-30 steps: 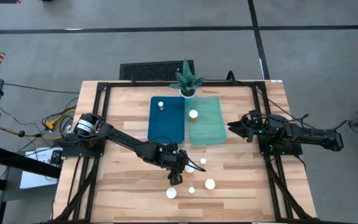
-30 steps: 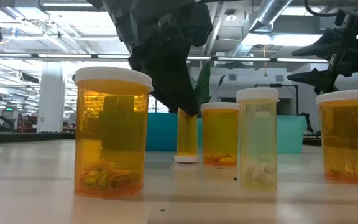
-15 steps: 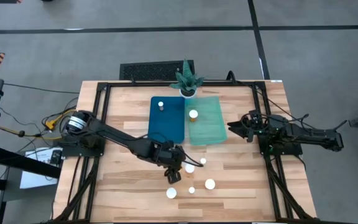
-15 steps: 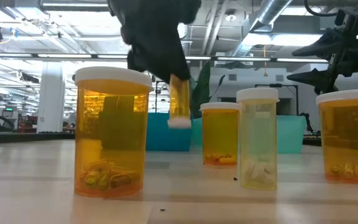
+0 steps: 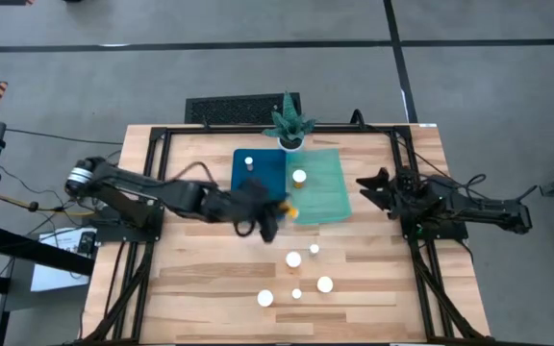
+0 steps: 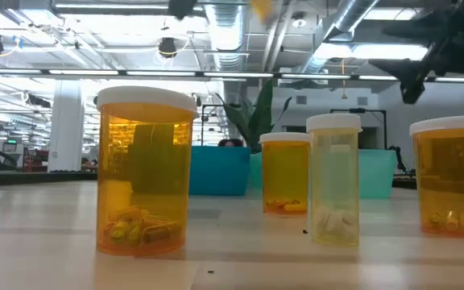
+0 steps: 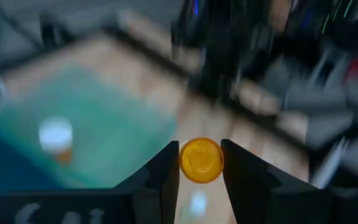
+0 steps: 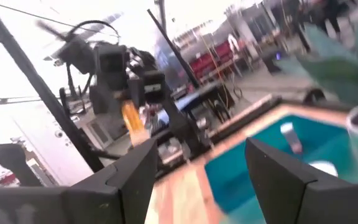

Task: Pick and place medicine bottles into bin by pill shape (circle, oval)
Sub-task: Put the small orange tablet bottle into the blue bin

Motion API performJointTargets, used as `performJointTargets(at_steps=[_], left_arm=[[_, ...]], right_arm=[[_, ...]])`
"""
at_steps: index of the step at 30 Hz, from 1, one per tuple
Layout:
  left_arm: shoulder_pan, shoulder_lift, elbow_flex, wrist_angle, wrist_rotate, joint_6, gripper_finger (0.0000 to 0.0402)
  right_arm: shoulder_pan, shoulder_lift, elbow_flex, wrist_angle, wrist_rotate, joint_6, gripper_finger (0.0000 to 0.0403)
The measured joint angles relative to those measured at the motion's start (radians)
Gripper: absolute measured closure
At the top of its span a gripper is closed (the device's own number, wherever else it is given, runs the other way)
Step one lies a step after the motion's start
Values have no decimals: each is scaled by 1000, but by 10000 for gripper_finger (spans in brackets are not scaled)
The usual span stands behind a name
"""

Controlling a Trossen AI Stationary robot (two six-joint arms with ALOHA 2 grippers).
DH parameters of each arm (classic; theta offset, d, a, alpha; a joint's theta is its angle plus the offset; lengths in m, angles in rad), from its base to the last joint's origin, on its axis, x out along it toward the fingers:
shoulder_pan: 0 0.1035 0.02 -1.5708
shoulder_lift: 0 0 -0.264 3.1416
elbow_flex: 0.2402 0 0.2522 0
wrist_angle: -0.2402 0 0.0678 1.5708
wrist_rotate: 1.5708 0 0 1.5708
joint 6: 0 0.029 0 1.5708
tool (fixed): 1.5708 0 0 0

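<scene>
Clamping a small amber bottle [image 7: 201, 160], left gripper [image 5: 271, 217] now raised off the table and shifted to the seam between blue bin [image 5: 258, 197] and green bin [image 5: 325, 197]; right gripper [image 5: 365, 183] rising at right, fingers spread, empty; five bottles [image 5: 294, 259] on the wood

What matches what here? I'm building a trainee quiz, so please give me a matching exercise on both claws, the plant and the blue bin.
1. left claw
2. right claw
3. potted plant
4. blue bin

A. open, holding nothing
B. at the table's far edge
C. holds one white-capped bottle
D. shut on an amber bottle

Pairs: 1-D, 2-A, 3-B, 4-C
</scene>
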Motion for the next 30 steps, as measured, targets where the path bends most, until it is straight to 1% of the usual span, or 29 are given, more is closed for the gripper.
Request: performJointTargets(at_steps=[4, 7, 12, 16, 21, 24, 27, 30], left_arm=[[21, -53, 0, 193, -85, 91, 300], [37, -63, 0, 365, -106, 169, 299], [72, -51, 1, 609, -109, 248, 299], [102, -28, 0, 751, -118, 266, 299], [138, 6, 0, 905, -88, 263, 298], [152, 22, 0, 974, -74, 249, 298], [159, 50, -1, 1104, -57, 251, 298], [165, 88, 0, 1280, -4, 278, 298]], right_arm=[[0, 40, 1, 91, 31, -63, 148], [0, 88, 15, 156, 59, -125, 148], [0, 215, 117, 156, 88, -260, 148], [0, 345, 239, 169, 92, -341, 148], [0, 520, 391, 272, 86, -416, 148], [-1, 619, 478, 322, 83, -421, 148], [-1, 718, 548, 399, 80, -423, 148], [-1, 819, 613, 505, 65, -424, 148]])
